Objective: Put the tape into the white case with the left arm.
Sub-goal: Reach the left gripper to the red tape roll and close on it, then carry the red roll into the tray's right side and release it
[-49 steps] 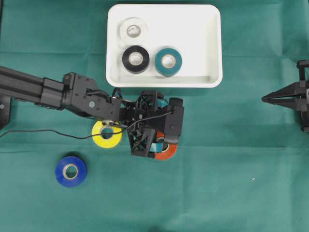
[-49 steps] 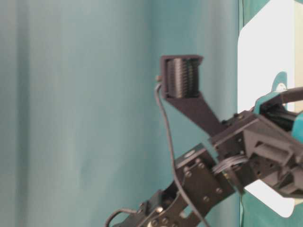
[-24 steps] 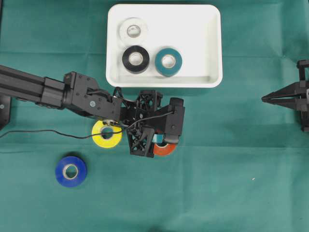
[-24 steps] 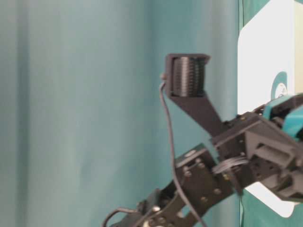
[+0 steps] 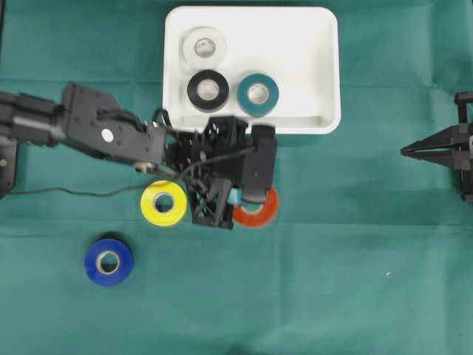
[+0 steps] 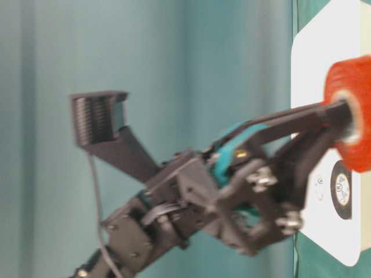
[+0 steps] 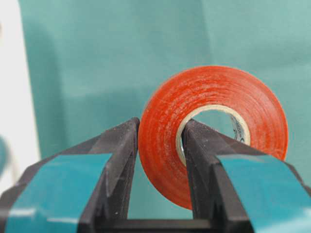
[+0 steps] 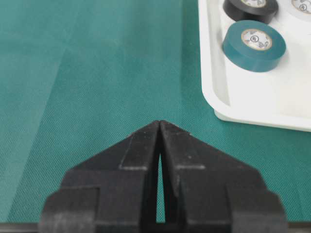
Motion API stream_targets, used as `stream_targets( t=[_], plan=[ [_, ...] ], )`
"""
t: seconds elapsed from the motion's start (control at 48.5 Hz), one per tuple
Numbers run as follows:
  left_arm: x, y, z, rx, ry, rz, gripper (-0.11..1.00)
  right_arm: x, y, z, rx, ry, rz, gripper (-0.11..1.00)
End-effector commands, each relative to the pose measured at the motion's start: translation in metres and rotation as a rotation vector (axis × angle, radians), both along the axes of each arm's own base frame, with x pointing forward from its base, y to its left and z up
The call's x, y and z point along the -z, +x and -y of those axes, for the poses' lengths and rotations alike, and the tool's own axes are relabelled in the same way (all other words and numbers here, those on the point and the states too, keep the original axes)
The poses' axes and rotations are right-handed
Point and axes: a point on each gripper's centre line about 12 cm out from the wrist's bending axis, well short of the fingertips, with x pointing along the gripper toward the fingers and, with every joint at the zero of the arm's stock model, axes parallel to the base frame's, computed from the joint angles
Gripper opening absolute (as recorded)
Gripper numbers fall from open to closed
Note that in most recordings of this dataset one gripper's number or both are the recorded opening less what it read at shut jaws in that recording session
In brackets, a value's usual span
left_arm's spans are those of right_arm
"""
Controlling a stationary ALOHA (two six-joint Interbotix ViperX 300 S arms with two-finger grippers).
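left gripper (image 7: pixel 159 145) pinches the red tape (image 7: pixel 214 131), hiding its lower rim

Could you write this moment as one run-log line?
left gripper: shut on red tape | right gripper: shut, idle | white case: three rolls

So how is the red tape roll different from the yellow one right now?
The red roll is pinched at its wall by the left gripper, one jaw outside and one through its hole; nothing grips the yellow roll. Red is held above the cloth in the grip; yellow lies flat on the green cloth. Both are tape rings with a hollow core, and both are outside the white case.
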Motion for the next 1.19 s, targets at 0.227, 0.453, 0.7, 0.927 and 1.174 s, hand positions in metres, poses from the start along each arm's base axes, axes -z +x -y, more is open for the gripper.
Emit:
stream_targets(
  t=[0.227,0.453,0.7,0.927,1.174],
  plan=[
    [-0.020,0.017,-0.048,-0.043,0.064,0.075,0.26,-0.005,0.002,0.000,-0.001,-0.001,0.015,-0.09],
    [-0.008,0.042,-0.088,-0.090,0.102,0.072,0.26,-0.005,0.002,0.000,-0.001,-0.001,0.015,-0.09],
    [-0.009,0.069,-0.114,-0.069,0.178,0.102,0.26,-0.005,0.002,0.000,0.001,-0.001,0.017,-0.09],
    [-0.005,0.083,-0.134,-0.074,0.211,0.110,0.26,-0.005,0.002,0.000,-0.001,-0.001,0.015,-0.09],
    [0.001,0.090,-0.146,-0.095,0.210,0.108,0.26,-0.005,0.002,0.000,-0.001,-0.001,0.015,-0.09]
  ],
)
